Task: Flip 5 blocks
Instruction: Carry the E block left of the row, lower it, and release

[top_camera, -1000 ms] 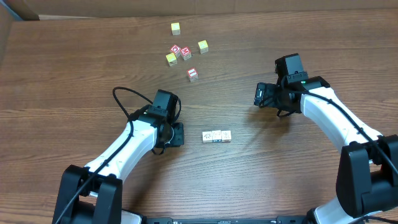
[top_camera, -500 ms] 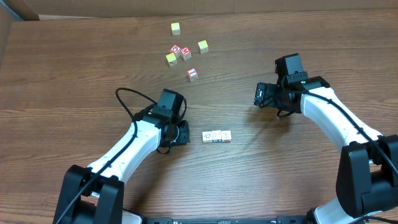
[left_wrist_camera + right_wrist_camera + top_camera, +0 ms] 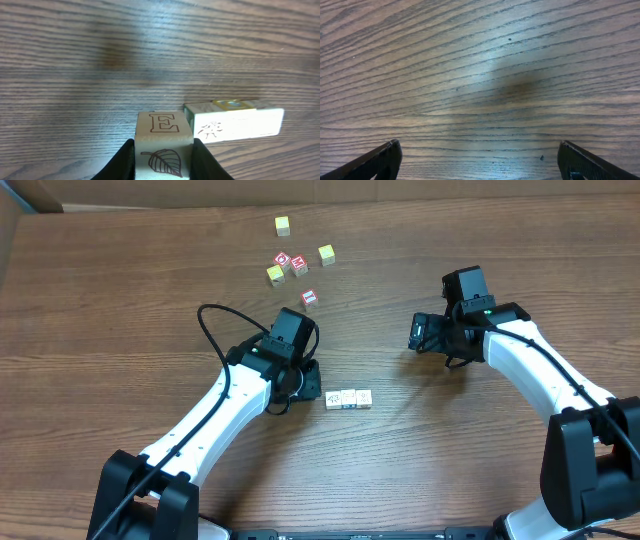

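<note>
The block with the letter E (image 3: 164, 145) sits clamped in my left pincer (image 3: 164, 162). The dark fingers (image 3: 122, 165) press its two sides, the E face is turned to the far side and a leaf drawing faces the wrist camera. Just to its right in that view lies the row of three pale blocks (image 3: 235, 122), flat on the tabletop (image 3: 150, 300). I cannot tell whether my block touches the row's near end. From overhead the row (image 3: 348, 399) lies near the middle, with my left pincer (image 3: 305, 383) just beside its left end. The red-bordered block (image 3: 309, 298) stands alone farther up the tabletop, well apart from the row. Beyond it sit the two red-faced cubes (image 3: 291, 263), close together, with three yellow-faced cubes (image 3: 326, 254) scattered around them. My right pincer (image 3: 420, 333) hangs off to the right, well apart from every block, its fingers (image 3: 380, 160) spread wide over bare wood and gripping nothing.
</note>
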